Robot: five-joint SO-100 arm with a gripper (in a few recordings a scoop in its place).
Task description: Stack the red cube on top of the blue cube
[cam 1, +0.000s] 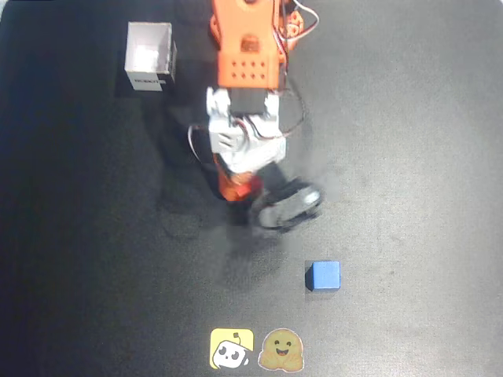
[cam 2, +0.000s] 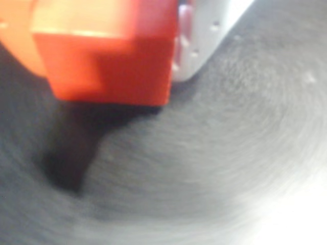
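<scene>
Gripping the red cube between an orange finger and a white finger, lifted clear of the dark mat with its shadow below. In the overhead view, carrying it under the gripper near the middle, well apart from the blue cube sitting nearer and to the right. Possibly risking a skewed or off-centre release, given wrist-view motion blur; toppling off the blue cube likely then.

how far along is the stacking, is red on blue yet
Not yet. Done: the gripper has the red cube clamped between its fingers, seen close in the wrist view. In hand: the cube hangs above the dark mat, casting a shadow. Left: carry it to the blue cube, which sits bare, and set it on top.
</scene>
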